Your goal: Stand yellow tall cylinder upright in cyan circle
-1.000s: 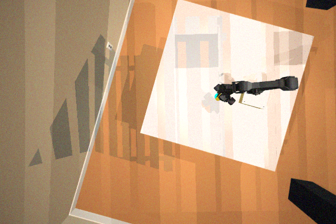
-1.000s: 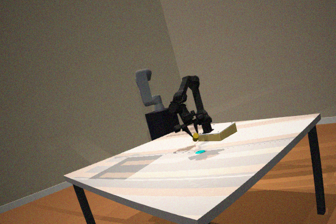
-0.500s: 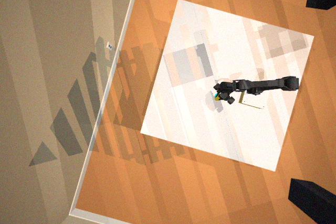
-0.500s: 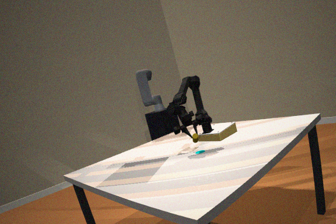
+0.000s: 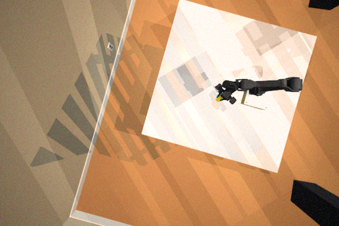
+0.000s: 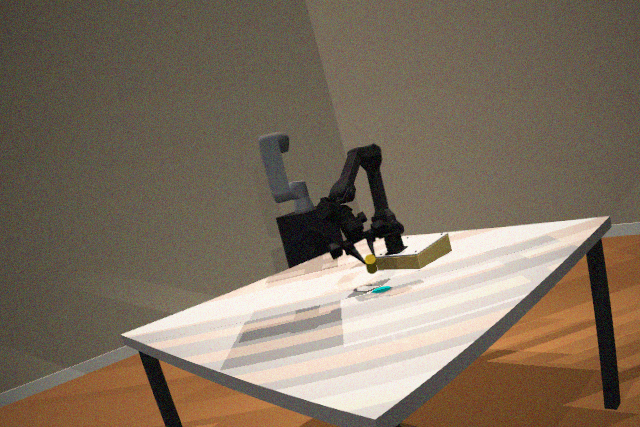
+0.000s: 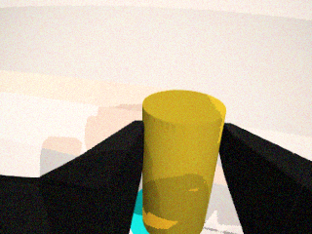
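The yellow tall cylinder point(image 5: 219, 98) point(image 6: 370, 264) point(image 7: 180, 156) is held in the air, close to upright, with its top end tipped somewhat toward the exterior camera. My gripper point(image 6: 370, 260) point(image 7: 181, 132) is shut on the cylinder, one black finger on each side of it. The cyan circle point(image 6: 381, 289) point(image 7: 138, 225) lies flat on the table point(image 5: 207, 136) point(image 6: 439, 329). In the exterior view a gap shows between the cylinder's bottom and the circle. In the wrist view the circle is partly hidden behind the cylinder and the left finger.
A box with gold sides point(image 5: 243, 98) point(image 6: 434, 252) and a white top sits beside the arm, behind the cylinder in the exterior view. A grey arm-like shape point(image 6: 275, 169) on a black block stands behind the table. Patches of shadow cross the table top.
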{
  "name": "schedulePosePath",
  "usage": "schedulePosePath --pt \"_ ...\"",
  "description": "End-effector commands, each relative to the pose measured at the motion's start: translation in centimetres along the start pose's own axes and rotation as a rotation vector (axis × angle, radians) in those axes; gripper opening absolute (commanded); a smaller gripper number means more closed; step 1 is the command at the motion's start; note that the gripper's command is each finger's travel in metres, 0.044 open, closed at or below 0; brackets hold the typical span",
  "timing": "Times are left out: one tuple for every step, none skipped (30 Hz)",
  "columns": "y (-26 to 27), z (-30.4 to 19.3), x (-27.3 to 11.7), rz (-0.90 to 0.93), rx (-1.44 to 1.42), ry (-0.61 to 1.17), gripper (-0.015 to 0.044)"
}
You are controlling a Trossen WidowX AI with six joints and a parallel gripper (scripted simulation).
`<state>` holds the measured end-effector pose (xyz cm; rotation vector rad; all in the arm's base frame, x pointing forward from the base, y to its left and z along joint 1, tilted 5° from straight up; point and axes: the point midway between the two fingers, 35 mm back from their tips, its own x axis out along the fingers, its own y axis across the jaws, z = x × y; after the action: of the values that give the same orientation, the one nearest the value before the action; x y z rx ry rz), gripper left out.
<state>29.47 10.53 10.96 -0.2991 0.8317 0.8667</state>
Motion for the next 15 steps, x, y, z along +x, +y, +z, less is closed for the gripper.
schedulePosePath --pt "-0.06 0.11 -0.08 0.005 0.003 -0.033 0.0105" --pt "-0.09 0.11 -0.09 0.006 0.004 -0.040 0.0105" --pt "-0.12 0.11 -0.10 0.007 0.004 -0.047 0.0105" --pt "-0.14 0.11 -0.11 0.008 0.005 -0.054 0.0105" --pt "-0.17 0.11 -0.12 0.008 0.005 -0.061 0.0105" --pt "-0.20 0.11 -0.13 0.009 0.005 -0.068 0.0105" --pt "-0.22 0.11 -0.14 0.010 0.005 -0.075 0.0105" --pt "-0.25 0.10 -0.15 0.010 0.006 -0.082 0.0105" --pt "-0.27 0.10 -0.17 0.011 0.006 -0.088 0.0105" --pt "-0.30 0.10 -0.18 0.012 0.006 -0.095 0.0105" --pt "-0.32 0.09 -0.20 0.012 0.006 -0.102 0.0105" --pt "-0.35 0.09 -0.21 0.013 0.006 -0.109 0.0105" --pt "-0.37 0.09 -0.23 0.014 0.006 -0.116 0.0105" --pt "-0.39 0.08 -0.25 0.014 0.006 -0.122 0.0105" --pt "-0.41 0.08 -0.27 0.015 0.006 -0.129 0.0105"
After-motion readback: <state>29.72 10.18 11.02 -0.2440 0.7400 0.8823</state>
